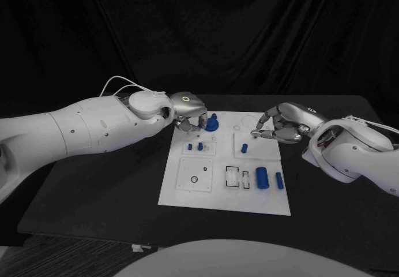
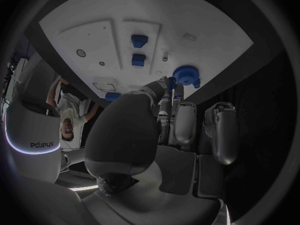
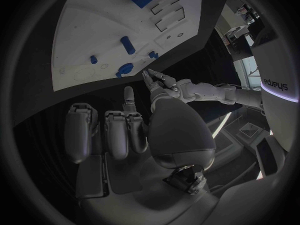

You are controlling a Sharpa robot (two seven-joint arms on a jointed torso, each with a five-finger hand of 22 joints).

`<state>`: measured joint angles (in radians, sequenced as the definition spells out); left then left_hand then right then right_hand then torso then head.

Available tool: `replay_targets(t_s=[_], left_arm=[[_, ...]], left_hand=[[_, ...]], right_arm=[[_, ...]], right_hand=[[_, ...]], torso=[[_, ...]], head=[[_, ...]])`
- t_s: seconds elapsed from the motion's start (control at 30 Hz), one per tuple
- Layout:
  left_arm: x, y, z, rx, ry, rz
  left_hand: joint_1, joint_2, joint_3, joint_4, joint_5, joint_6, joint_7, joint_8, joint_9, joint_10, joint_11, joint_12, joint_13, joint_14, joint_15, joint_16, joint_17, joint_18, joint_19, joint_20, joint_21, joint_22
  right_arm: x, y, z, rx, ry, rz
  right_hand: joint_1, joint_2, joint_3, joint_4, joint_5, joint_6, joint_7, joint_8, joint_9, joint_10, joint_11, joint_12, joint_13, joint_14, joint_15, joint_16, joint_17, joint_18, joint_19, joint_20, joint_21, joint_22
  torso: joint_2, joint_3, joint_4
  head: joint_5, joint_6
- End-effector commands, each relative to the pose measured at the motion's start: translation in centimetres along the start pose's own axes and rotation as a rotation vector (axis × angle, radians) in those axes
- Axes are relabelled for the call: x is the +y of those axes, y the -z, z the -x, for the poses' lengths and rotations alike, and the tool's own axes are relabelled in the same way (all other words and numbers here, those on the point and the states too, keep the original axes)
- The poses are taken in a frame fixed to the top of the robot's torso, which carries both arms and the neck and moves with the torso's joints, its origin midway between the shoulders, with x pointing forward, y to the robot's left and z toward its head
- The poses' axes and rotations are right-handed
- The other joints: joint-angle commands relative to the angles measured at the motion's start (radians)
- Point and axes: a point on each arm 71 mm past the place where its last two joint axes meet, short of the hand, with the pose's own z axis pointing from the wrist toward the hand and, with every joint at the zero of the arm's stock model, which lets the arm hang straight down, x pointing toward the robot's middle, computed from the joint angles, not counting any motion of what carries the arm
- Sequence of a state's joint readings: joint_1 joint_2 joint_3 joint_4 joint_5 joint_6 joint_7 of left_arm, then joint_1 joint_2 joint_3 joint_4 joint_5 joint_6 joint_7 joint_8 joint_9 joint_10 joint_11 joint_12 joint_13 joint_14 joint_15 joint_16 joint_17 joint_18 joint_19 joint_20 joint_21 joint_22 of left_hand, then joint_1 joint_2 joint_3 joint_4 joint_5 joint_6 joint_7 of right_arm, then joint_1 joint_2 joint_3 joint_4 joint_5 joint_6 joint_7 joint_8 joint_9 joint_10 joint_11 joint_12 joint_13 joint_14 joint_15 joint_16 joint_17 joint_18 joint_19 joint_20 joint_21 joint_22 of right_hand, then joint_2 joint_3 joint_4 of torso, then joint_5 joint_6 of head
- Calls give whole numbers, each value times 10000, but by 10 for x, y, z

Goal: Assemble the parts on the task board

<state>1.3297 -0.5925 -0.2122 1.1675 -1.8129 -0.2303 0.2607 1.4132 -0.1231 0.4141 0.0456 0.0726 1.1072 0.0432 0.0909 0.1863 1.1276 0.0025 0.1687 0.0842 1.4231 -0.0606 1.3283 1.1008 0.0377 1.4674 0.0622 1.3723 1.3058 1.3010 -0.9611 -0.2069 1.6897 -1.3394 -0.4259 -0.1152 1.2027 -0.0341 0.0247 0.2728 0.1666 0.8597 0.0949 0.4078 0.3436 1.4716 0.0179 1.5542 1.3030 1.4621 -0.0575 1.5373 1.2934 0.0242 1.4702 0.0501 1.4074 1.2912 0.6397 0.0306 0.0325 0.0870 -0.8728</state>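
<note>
Black bench (image 1: 100, 196) carries my white task board (image 1: 187, 196); dark curtain behind. Left robot hand (image 1: 193, 118) pinches a small blue piece beside the blue gear part (image 1: 211, 123) at the board's far edge; right robot hand (image 1: 282, 128) hovers empty, fingers loosely curled

- We see a white task board (image 1: 183, 193) on the black table (image 1: 100, 196).
- Our parts are blue, such as the cylinder (image 1: 262, 177) and the round piece (image 1: 211, 123).
- Our hands are silver, left hand (image 1: 191, 115) and right hand (image 1: 282, 127), on white arms.
</note>
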Motion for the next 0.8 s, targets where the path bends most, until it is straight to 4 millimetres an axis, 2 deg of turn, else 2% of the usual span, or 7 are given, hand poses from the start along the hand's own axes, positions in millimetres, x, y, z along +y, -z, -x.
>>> replay_targets(t_s=[0.03, 0.53, 0.8], left_arm=[[0, -1, -4, 206, 60, 37], [-4, -3, -17, 436, 235, 54], [-6, -4, -19, 489, 274, 26]], left_hand=[[73, 23, -40, 42, -136, -95, 25, -3, -132, 255, -57, -52, 26, 211, -86, 68, -26, 95, 47, -97, -76, 2019], [37, 18, -59, 86, -144, -125, 42, -30, -146, 247, -38, -86, 19, 196, -78, 50, -57, 101, 34, -98, -105, 2012], [14, 17, -70, 111, -146, -132, 52, -39, -151, 247, -29, -99, 16, 190, -73, 43, -68, 101, 33, -99, -108, 2012]], right_arm=[[-1, 1, -1, 33, 11, -86], [-1, 0, -2, 70, 11, -73], [-1, 0, -2, 87, 13, -77]], right_hand=[[72, 39, -100, -20, 120, 59, -40, 196, 148, 992, -24, 166, 2678, 931, 56, -84, 2040, 233, 244, 64, -181, 2163], [84, 44, -107, -12, 108, 60, -42, 197, 146, 992, -26, 166, 2678, 926, 54, -97, 2017, 237, 237, 64, -198, 2157], [84, 44, -107, -12, 108, 60, -42, 197, 146, 992, -26, 166, 2678, 926, 54, -97, 2017, 237, 237, 64, -198, 2157]], torso=[[27, -33, -6], [20, -17, -17], [11, -14, 2]], head=[[-9, 2], [-18, 2], [-26, 2]])
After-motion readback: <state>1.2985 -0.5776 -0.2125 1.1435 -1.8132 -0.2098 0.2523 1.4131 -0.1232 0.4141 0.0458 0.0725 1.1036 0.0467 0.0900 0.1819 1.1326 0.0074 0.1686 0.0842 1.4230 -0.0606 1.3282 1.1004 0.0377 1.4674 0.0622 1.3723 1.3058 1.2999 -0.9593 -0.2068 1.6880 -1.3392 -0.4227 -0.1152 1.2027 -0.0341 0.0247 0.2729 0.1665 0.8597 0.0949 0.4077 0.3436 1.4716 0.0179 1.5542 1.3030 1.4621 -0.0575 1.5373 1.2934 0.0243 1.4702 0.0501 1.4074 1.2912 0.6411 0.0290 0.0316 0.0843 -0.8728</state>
